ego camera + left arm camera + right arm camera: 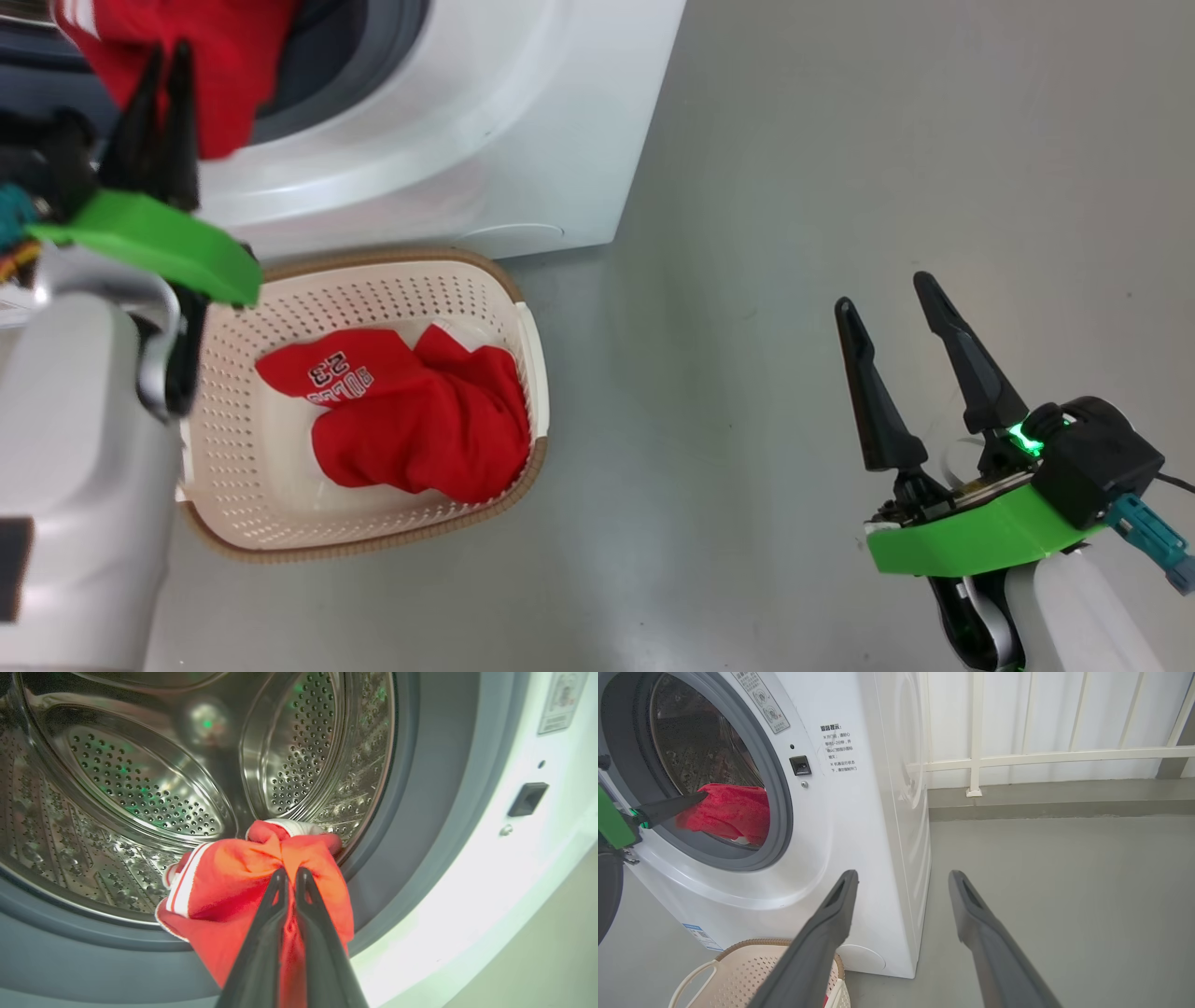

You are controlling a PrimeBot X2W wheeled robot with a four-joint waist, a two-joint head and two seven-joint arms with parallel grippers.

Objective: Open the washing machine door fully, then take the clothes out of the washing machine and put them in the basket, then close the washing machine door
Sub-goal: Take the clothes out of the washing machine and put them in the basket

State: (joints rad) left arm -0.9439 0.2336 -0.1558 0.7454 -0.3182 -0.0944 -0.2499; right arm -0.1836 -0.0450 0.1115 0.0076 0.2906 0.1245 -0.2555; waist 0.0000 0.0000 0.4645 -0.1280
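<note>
The left gripper (290, 873) has its two dark fingers pressed together on a bunched fold of a red garment (243, 891) with white-striped trim. The pinch sits right at the mouth of the washing machine (523, 121), and the loose cloth hangs down over the lower lip of the grey rubber ring (420, 812). Behind the pinch the steel drum (140, 788) curves away. A white edge peeps over the top of the red, and I cannot tell whether it is a cuff or a separate cloth. The coming move turns on the basket (392, 266), which stands on the floor (840, 140) against the foot of the machine. It lies below the mouth and just to the right of the gripping wrist in the head view, and its longer side seems to run along the machine's front. Judging from that, the cloth needs to be drawn back clear of the ring and then lowered, with hardly any sideways travel. A lettered red garment (420, 429) already lies crumpled in the basket's right half, with bare bottom to its left. The right gripper (884, 291) hangs well apart over bare floor, its fingers spread wide and empty, so the left arm is much the nearer. The left wrist view gives the pinch and the inside of the drum. The head view gives the basket under the arm. The right wrist view shows from the side how high the mouth stands above the basket rim.
</note>
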